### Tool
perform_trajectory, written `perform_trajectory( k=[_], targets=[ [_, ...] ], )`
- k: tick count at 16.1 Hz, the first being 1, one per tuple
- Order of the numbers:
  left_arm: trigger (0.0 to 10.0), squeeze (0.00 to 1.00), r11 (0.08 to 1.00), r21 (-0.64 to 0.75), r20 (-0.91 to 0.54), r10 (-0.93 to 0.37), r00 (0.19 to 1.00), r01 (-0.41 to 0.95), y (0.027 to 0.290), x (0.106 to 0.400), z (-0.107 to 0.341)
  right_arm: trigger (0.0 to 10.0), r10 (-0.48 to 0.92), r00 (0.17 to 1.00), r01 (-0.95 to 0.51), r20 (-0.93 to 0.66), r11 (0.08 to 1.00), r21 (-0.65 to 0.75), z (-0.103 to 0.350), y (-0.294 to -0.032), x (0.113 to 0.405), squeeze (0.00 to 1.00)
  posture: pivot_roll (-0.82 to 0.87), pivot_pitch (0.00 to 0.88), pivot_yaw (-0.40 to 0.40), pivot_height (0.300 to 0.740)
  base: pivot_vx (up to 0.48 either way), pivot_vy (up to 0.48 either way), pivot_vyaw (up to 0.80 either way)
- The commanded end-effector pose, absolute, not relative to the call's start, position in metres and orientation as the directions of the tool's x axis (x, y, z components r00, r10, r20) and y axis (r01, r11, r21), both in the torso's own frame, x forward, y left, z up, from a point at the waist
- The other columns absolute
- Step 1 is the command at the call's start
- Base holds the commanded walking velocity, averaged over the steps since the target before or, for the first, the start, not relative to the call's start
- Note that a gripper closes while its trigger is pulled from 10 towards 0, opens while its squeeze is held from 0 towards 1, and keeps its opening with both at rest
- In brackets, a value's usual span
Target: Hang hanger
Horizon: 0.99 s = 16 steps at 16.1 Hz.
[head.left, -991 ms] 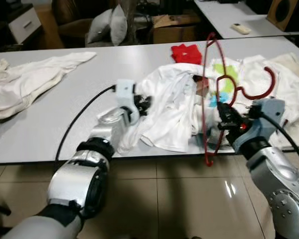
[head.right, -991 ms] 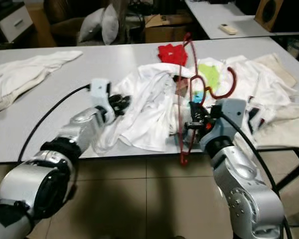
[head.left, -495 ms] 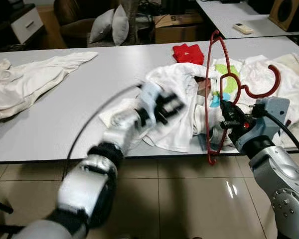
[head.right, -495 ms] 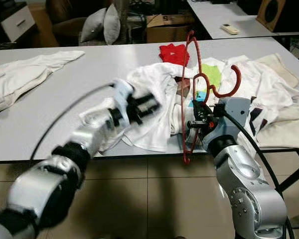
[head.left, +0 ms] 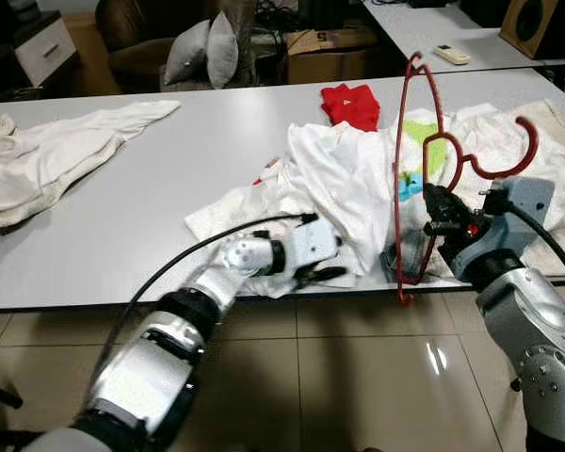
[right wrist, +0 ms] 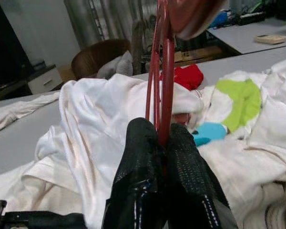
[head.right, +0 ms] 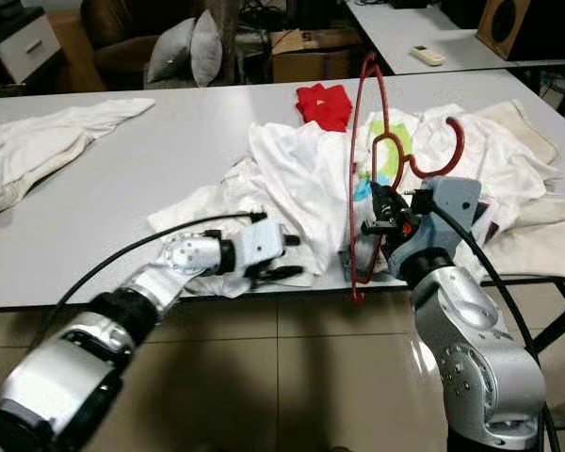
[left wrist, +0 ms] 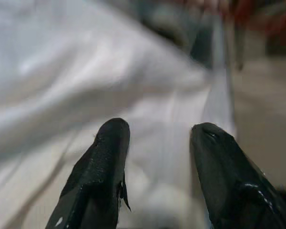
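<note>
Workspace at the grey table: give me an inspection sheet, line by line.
Surface: grey table, mostly bare at its middle.
Job's things: red hanger, upright, hook pointing right.
Clutter: white shirt heaped beside it; red cloth; white garment at far left.
Grippers: right gripper shut on the hanger; left gripper open over the shirt's front edge.
Cables: black cable along the left arm.
Surroundings: pillows, cardboard box, second table.
</note>
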<state>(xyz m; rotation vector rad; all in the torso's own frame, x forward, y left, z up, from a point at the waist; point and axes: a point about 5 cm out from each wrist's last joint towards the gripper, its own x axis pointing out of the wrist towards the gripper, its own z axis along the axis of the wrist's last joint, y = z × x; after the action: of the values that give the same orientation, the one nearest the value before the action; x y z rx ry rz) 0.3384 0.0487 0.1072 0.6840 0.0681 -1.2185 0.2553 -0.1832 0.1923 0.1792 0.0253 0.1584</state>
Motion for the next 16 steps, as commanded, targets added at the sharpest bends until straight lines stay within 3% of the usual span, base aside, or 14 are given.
perform_trajectory(
  k=[1,2,3,5,6,7,8,9,10,12,15,16],
  targets=[
    [10.0,0.0,0.183,0.466,-0.426,-0.811,0.4,0.866,0.051,0.344,0.111,10.0,0.159,0.987,-0.157,0.005,0.972,0.177,0.195,-0.185,0.258,0.0,-0.07,0.0,0.085,0.74,0.0,0.0,0.0],
    [10.0,0.42,0.383,0.268,-0.328,-0.827,0.457,0.884,0.059,0.354,0.121,10.0,0.166,0.986,-0.166,0.014,0.972,0.168,0.196,-0.185,0.257,0.0,-0.07,0.0,0.101,0.74,0.0,0.0,0.0],
    [10.0,1.0,0.399,0.198,-0.293,-0.848,0.442,0.895,0.063,0.356,0.125,10.0,0.166,0.986,-0.166,0.018,0.972,0.166,0.197,-0.186,0.257,0.0,-0.07,0.0,0.103,0.74,0.0,0.0,0.0],
    [10.0,1.0,0.237,0.16,-0.301,-0.913,0.276,0.958,0.077,0.344,0.129,10.0,0.152,0.988,-0.154,0.026,0.975,0.16,0.197,-0.191,0.254,0.0,-0.06,0.0,0.116,0.74,0.0,0.0,0.0],
    [10.0,1.0,0.201,0.162,-0.314,-0.918,0.244,0.966,0.08,0.341,0.129,10.0,0.149,0.989,-0.151,0.025,0.976,0.159,0.197,-0.192,0.254,0.0,-0.06,0.0,0.117,0.74,0.0,0.0,0.0],
    [10.0,1.0,0.223,0.226,-0.339,-0.895,0.291,0.948,0.09,0.345,0.133,10.0,0.141,0.99,-0.143,0.025,0.977,0.157,0.196,-0.193,0.253,0.0,-0.05,0.0,0.126,0.74,0.0,0.0,0.0],
    [10.0,1.0,0.337,0.312,-0.339,-0.834,0.436,0.888,0.101,0.357,0.14,10.0,0.138,0.99,-0.14,0.027,0.978,0.157,0.195,-0.193,0.252,0.0,-0.05,0.0,0.132,0.74,0.0,0.0,0.0],
    [10.0,0.21,0.442,0.372,-0.317,-0.766,0.56,0.816,0.111,0.369,0.149,10.0,0.137,0.99,-0.14,0.029,0.977,0.159,0.195,-0.192,0.252,0.0,-0.05,0.0,0.135,0.74,0.0,0.0,0.0],
    [10.0,0.0,0.503,0.432,-0.301,-0.702,0.645,0.749,0.12,0.376,0.156,10.0,0.136,0.99,-0.139,0.03,0.977,0.163,0.194,-0.191,0.251,0.0,-0.05,0.0,0.136,0.74,0.0,0.0,0.0],
    [10.0,0.0,0.491,0.534,-0.351,-0.612,0.709,0.688,0.133,0.38,0.153,10.0,0.146,0.989,-0.149,0.029,0.975,0.167,0.193,-0.187,0.251,0.0,-0.05,0.0,0.142,0.74,0.0,0.0,0.0],
    [9.7,0.0,0.487,0.551,-0.349,-0.603,0.717,0.678,0.127,0.38,0.148,10.0,0.154,0.988,-0.156,0.026,0.973,0.168,0.191,-0.184,0.25,0.0,-0.05,0.0,0.144,0.74,0.0,0.0,0.0],
    [3.3,0.0,0.478,0.562,-0.356,-0.597,0.719,0.675,0.126,0.38,0.145,10.0,0.154,0.988,-0.156,0.026,0.973,0.168,0.191,-0.184,0.25,0.0,-0.05,0.0,0.146,0.74,0.0,0.0,0.0]
  ],
)
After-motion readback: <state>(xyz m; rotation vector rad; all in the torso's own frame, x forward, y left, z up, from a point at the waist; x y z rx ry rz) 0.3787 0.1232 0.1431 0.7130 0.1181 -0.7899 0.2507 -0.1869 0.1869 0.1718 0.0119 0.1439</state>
